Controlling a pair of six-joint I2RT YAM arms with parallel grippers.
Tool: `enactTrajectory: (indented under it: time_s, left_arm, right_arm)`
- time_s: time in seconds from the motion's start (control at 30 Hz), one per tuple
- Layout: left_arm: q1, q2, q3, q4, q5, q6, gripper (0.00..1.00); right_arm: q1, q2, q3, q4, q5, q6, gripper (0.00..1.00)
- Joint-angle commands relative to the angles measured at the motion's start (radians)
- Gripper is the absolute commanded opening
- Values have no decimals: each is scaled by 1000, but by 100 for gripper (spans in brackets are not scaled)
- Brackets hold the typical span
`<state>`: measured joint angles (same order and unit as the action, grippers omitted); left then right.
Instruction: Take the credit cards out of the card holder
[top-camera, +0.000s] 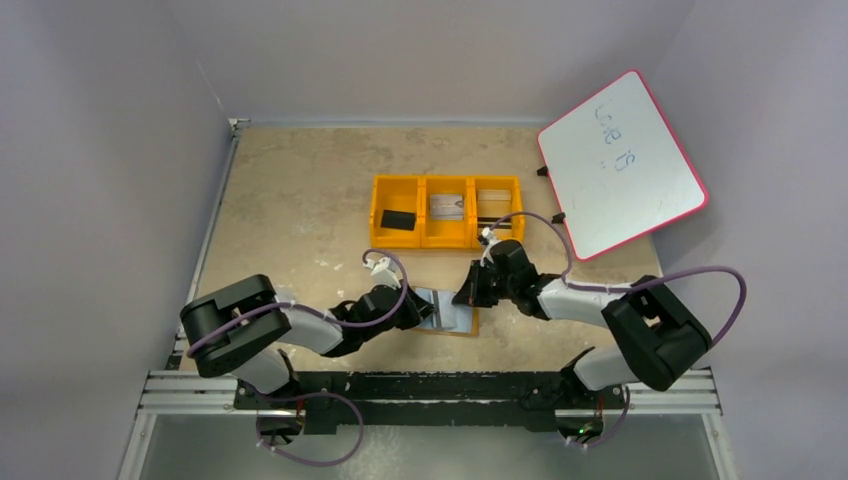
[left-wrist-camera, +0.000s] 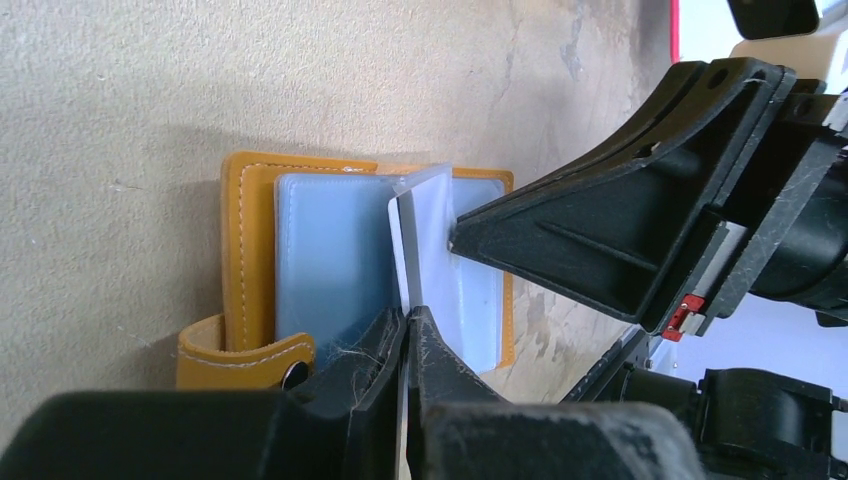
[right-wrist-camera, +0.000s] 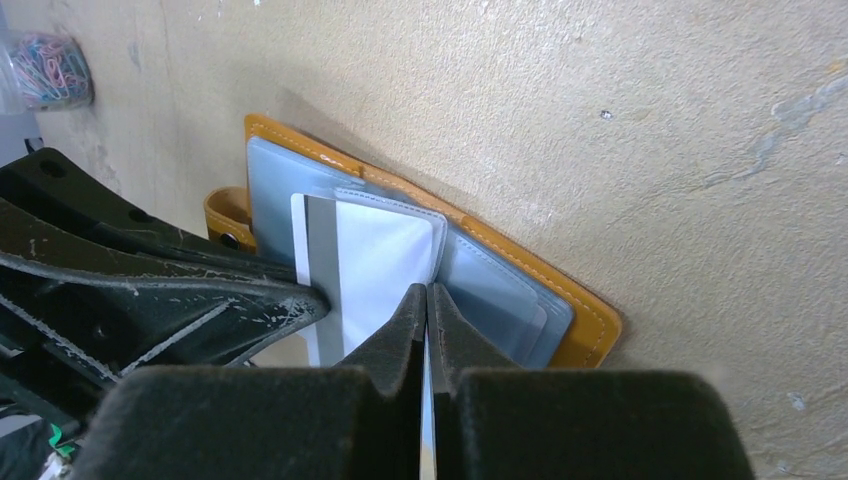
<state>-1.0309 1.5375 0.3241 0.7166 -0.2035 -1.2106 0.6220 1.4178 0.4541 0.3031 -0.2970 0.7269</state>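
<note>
Card holder (top-camera: 452, 316) open at table's (top-camera: 300, 220) near edge; left gripper (left-wrist-camera: 405, 330) tight on card (right-wrist-camera: 318, 240), right gripper (right-wrist-camera: 427, 300) on sleeve (right-wrist-camera: 385, 260).

The top view is lit evenly and softly from above and it is sharp, with only faint shadows on the table (top-camera: 300, 200), and the whiteboard (top-camera: 625, 165) is the brightest area. In the wrist views the left gripper (left-wrist-camera: 408, 325) and the right gripper (right-wrist-camera: 427, 300) are dark and blurred near the lens, while the card holder (left-wrist-camera: 245, 250) is sharp and throws a soft shadow, and the credit card (right-wrist-camera: 320, 240) looks pale.
</note>
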Motion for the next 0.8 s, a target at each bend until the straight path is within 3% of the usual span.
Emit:
enactTrajectory:
  time_s: [0.0,0.6,0.77]
  left_arm:
    - [-6,-47,-25,3,-36,29,0]
    - [-6,-76,-37,-13,-43,31,0]
    - [-6,-66,-28,-11,-34,35,5]
  right_arm:
    - [9,27,-35,-91,64,-8,0]
    - [9,30,-30,-80,70,-9,0]
    - [9,29,-25,-73,70,-12,0]
